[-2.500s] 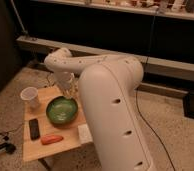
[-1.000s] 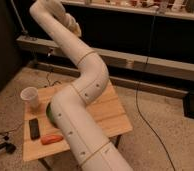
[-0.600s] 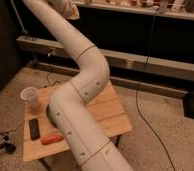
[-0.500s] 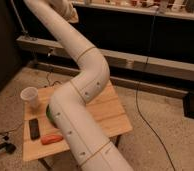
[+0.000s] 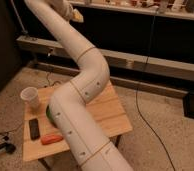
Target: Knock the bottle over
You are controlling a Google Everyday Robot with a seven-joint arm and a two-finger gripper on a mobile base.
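Speckled floor runs under a small wooden table [image 5: 107,112], and across it the white arm [image 5: 82,100] rises from the near right corner, bends over the tabletop and reaches up toward the top left. On the table's near left edge lie an orange carrot-like thing [image 5: 52,138] and a black remote [image 5: 34,128]; a sliver of a green bowl [image 5: 48,113] peeks out beside the arm, and a white cup [image 5: 30,98] stands upright farther back at the left. Compared with 2.5 seconds ago, when the arm was folded low over the bowl, it is now stretched high (hiding most of the bowl). The gripper [image 5: 72,12] sits at the top edge, well above the table, next to something yellowish; its jaws are partly open. The bottle cannot be made out anywhere on the table. Behind, a dark wall and a shelf [image 5: 155,11] of small items.
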